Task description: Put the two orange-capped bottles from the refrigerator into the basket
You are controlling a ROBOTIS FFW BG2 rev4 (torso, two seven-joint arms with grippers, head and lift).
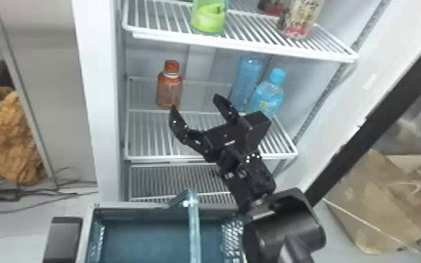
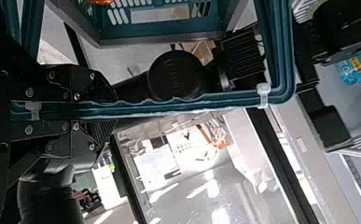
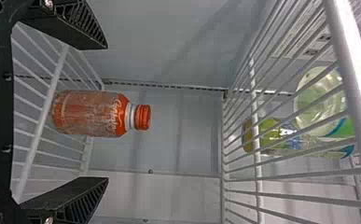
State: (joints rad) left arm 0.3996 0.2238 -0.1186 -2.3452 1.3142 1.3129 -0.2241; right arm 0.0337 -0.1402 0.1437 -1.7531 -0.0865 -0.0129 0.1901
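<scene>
Clenching the smooth plastic handle (image 2: 169, 107) in my left hand (image 2: 116, 111) probably steadies the basket (image 1: 143, 241), placed close for a short transfer. My right hand (image 3: 107, 112) is released, ribbed fingers spread wide to fit the rounded, orange-capped bottle (image 3: 89, 114) upright on the white wire shelf (image 1: 157, 159). An orange piece (image 2: 101, 2) inside the basket may be the other bottle's

From the head view I see a blue-capped bottle (image 1: 268, 94) just beside another blue bottle (image 1: 250, 73), with a green container (image 1: 209, 17) and a patterned container (image 1: 300, 17) higher up; over on my left, crumpled tan material (image 1: 8, 140) sits near dark cables (image 1: 35, 194).
</scene>
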